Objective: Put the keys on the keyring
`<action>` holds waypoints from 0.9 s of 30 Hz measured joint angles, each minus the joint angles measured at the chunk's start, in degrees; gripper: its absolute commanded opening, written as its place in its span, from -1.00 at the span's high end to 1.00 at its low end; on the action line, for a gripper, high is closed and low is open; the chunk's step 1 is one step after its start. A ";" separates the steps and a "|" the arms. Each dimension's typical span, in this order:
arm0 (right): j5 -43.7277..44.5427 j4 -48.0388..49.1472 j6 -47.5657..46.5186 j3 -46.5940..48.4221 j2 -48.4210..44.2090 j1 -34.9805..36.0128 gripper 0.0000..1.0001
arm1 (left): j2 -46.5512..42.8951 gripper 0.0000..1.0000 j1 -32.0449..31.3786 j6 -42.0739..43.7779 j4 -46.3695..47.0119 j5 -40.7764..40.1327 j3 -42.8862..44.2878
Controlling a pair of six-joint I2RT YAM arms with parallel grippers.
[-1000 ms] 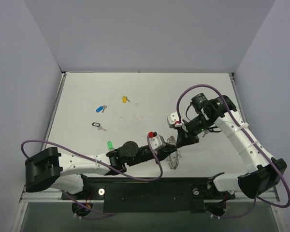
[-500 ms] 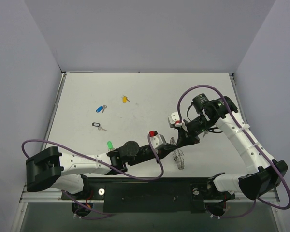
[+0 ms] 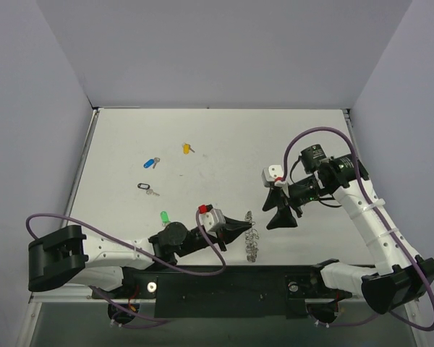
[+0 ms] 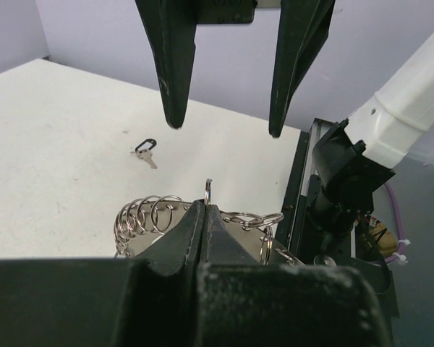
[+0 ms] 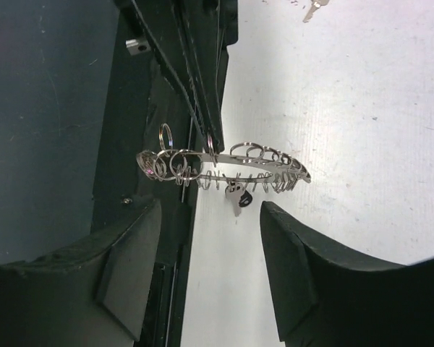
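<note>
The keyring [image 3: 253, 243], a silvery band strung with small wire rings, hangs just above the table's near edge. My left gripper [image 3: 244, 227] is shut on one of its rings; in the left wrist view the left gripper [image 4: 205, 209] pinches a ring of the keyring [image 4: 148, 214]. A black key [image 5: 240, 199] dangles from the keyring [image 5: 264, 162]. My right gripper [image 3: 278, 209] stands open just right of it, and in its own view the right gripper [image 5: 211, 211] is empty. Blue [image 3: 152, 162], yellow [image 3: 187, 148], black [image 3: 146, 187] and green [image 3: 164, 216] keys lie on the table.
The black base rail [image 3: 224, 282] runs along the near edge, right under the keyring. Purple cables [image 3: 224, 249] loop off both arms. The table's right edge rail [image 3: 351, 134] and the side walls bound the surface.
My right gripper has opened, let go of the keyring and drawn back to the right. The left gripper stayed shut on the keyring and pulled it left.
</note>
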 measured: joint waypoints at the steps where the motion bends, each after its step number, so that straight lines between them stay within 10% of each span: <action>1: -0.26 -0.02 -0.61 -0.94 -0.50 0.00 -0.07 | -0.72 1.00 0.00 -0.04 0.74 0.33 -0.61; 27: -4.02 0.46 -2.01 -1.44 3.06 6.56 0.48 | -2.97 1.00 -0.24 -0.24 3.28 2.51 -1.44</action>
